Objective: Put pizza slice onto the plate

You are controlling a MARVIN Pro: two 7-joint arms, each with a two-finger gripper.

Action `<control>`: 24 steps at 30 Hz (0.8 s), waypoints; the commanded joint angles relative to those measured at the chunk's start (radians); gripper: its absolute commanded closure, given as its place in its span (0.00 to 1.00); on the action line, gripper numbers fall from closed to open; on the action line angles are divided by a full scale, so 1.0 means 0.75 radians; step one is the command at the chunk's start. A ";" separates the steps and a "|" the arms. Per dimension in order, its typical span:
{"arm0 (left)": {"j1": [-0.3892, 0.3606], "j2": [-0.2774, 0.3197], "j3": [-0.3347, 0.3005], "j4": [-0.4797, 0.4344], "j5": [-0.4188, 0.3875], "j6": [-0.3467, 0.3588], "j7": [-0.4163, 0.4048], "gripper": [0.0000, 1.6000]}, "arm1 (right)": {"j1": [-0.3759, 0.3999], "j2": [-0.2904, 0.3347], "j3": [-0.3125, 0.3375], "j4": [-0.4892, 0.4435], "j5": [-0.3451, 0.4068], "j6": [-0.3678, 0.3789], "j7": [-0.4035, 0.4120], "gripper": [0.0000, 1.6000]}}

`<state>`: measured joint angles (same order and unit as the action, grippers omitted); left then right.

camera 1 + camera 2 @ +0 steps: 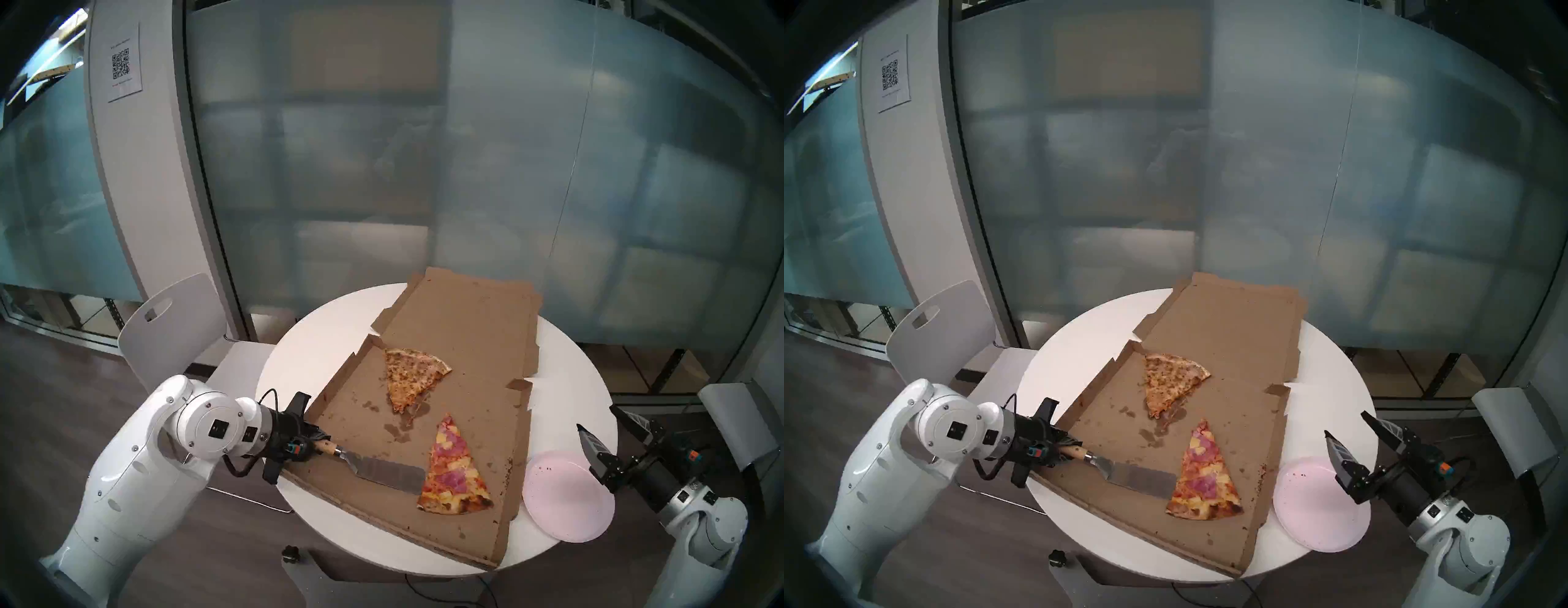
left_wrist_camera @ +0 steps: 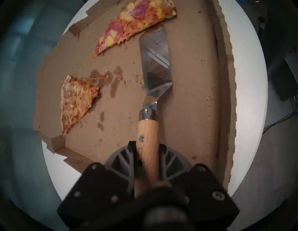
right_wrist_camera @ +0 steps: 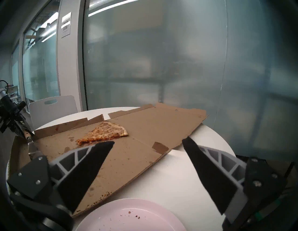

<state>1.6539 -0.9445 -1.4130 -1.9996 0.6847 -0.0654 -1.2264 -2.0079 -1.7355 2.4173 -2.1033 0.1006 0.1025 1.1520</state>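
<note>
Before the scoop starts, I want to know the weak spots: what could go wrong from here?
1. The spatula blade meets the ham slice at its side edge; pushing may slide it across the box rather than get under it.
2. The blade looks narrower than the slice, so the tip could droop or fold once lifted.
3. The plate overhangs the table edge, and the right gripper is open, not steadying it; a heavy landing might tip it.

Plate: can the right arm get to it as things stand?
Probably yes. The right end effector is open and hangs just above the plate's far rim, with nothing between them. The plate lies on the table beside the pizza box, bare but for crumbs.
</note>
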 commanded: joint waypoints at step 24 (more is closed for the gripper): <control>-0.116 -0.089 0.115 0.049 0.074 0.110 -0.024 1.00 | 0.014 -0.005 0.003 -0.021 0.002 0.004 0.005 0.00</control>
<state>1.5915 -0.9903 -1.3335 -1.9520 0.7379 0.0022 -1.2456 -2.0039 -1.7389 2.4205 -2.1033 0.0967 0.1032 1.1566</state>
